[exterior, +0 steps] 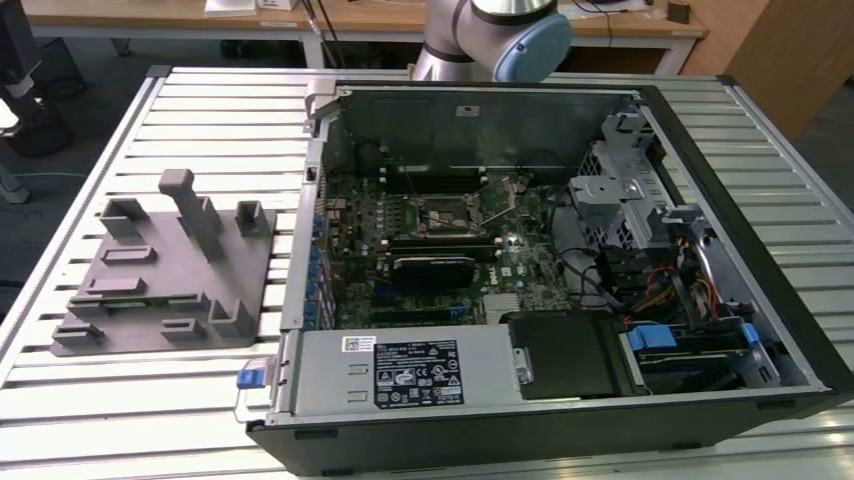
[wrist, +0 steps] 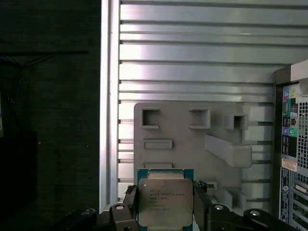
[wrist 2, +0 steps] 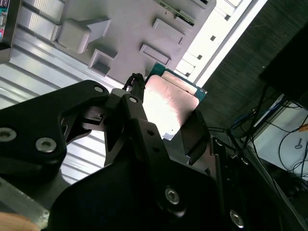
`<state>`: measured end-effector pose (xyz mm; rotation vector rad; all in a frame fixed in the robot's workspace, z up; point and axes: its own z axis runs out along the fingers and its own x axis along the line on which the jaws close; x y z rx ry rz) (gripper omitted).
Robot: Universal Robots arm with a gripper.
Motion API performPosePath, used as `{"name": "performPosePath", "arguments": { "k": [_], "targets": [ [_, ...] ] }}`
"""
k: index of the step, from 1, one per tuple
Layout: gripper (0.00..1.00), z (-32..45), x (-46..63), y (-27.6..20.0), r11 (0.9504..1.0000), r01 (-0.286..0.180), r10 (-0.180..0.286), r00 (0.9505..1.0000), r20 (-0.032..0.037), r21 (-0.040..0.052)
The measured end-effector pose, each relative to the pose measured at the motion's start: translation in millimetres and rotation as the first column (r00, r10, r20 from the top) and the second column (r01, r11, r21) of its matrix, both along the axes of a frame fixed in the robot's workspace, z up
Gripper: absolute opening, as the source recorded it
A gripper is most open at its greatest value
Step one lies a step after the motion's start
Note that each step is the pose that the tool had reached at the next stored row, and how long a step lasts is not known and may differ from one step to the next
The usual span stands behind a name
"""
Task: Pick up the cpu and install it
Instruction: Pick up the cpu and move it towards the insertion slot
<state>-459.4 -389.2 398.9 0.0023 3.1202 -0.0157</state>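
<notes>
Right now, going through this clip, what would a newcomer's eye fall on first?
The cpu, pale silver top toward the camera, sits clamped in the claw in both wrist views, the grey pegged tray behind it. In the exterior view, the open computer case with its bare motherboard occupies the slatted table's middle, the tray lying at the exterior view's left of it.

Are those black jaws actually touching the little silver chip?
Touching. In the first wrist view the jaws press against two opposite edges of the chip, holding it above the grey tray; no gap shows.
</notes>
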Motion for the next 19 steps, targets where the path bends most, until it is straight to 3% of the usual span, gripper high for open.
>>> {"name": "performPosePath", "arguments": {
  "k": [19],
  "targets": [
    [0.54, 12.6, 0.0, 0.3, 1.0000, 0.000, 0.000, 1.0000, 0.0000, 0.0000]
  ]
}}
